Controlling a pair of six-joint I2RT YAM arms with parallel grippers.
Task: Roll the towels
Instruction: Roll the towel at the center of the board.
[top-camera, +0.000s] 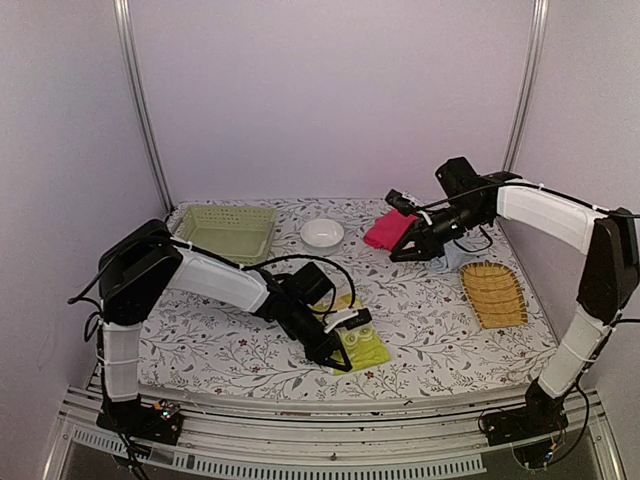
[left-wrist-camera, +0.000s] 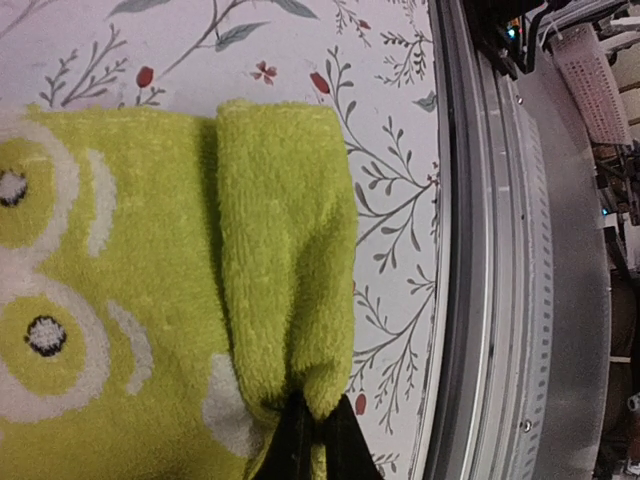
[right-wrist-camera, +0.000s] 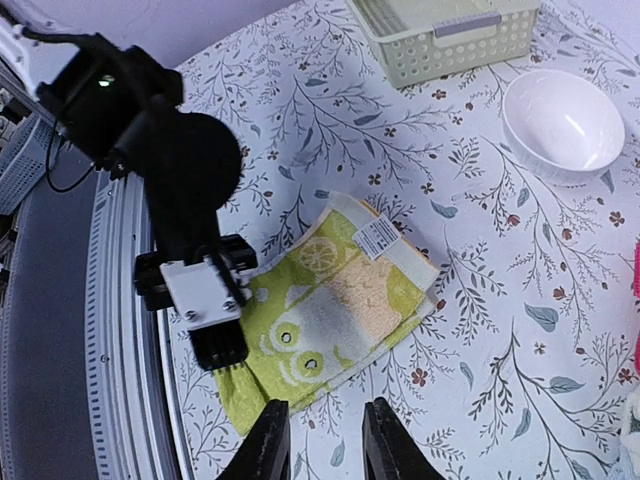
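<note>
A small yellow-green-and-cream towel (top-camera: 362, 343) lies folded on the floral tablecloth near the front edge. My left gripper (top-camera: 338, 358) is shut on its near corner. In the left wrist view the pinched edge (left-wrist-camera: 285, 250) is turned over onto the towel, and the gripper (left-wrist-camera: 312, 445) clamps the fold at the bottom. The right wrist view shows the same towel (right-wrist-camera: 350, 300) flat, with a white label. A bright pink towel (top-camera: 388, 230) lies at the back. My right gripper (top-camera: 402, 254) hovers just in front of it, high above the table. It (right-wrist-camera: 325, 445) is open and holds nothing.
A pale green plastic basket (top-camera: 228, 232) stands at the back left, with a white bowl (top-camera: 322, 233) beside it. A yellow slatted tray (top-camera: 493, 293) lies at the right. The metal table rail (left-wrist-camera: 500, 300) runs close to the towel's near side.
</note>
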